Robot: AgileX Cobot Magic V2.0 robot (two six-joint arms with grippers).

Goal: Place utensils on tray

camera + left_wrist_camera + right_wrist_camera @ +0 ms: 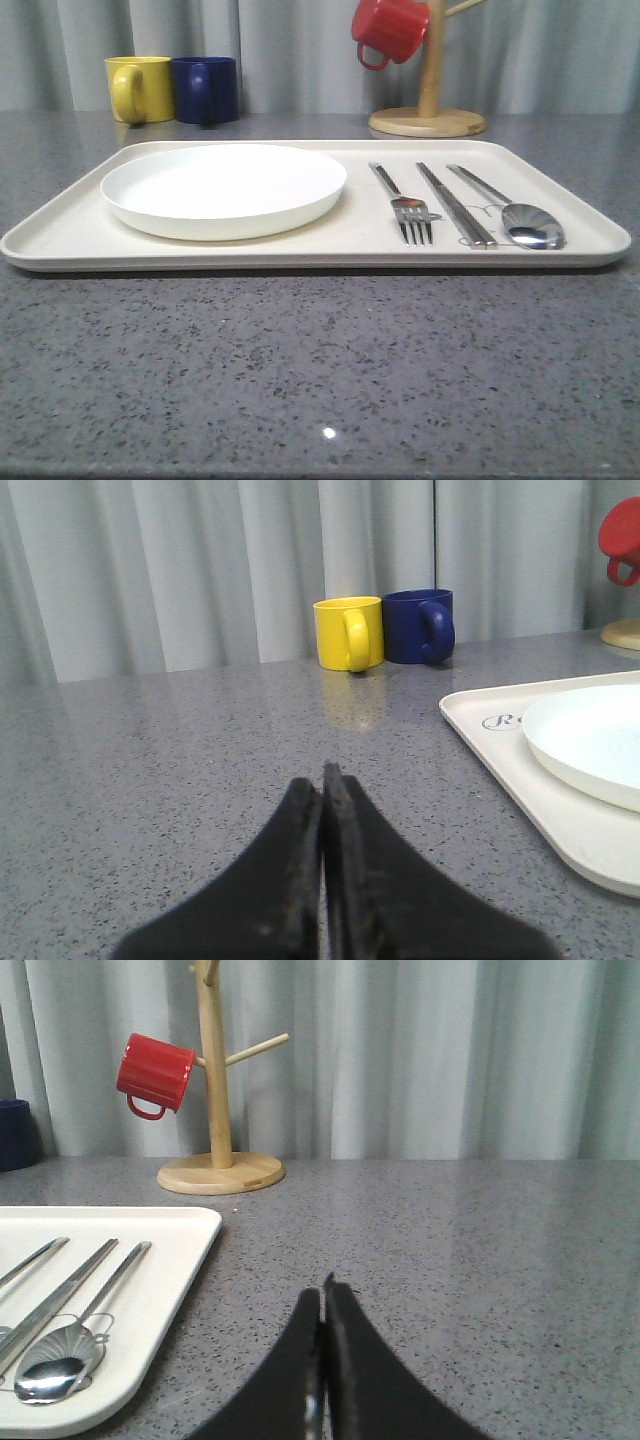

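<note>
The cream tray lies across the middle of the grey table. On its left half rests the white plate. On its right half lie the fork, the chopsticks and the spoon, side by side. My left gripper is shut and empty over bare table left of the tray, with the plate beside it. My right gripper is shut and empty over bare table right of the tray, where the spoon and chopsticks show.
A yellow mug and a blue mug stand behind the tray at the back left. A wooden mug stand with a red mug hanging on it is at the back right. Grey curtains close the back.
</note>
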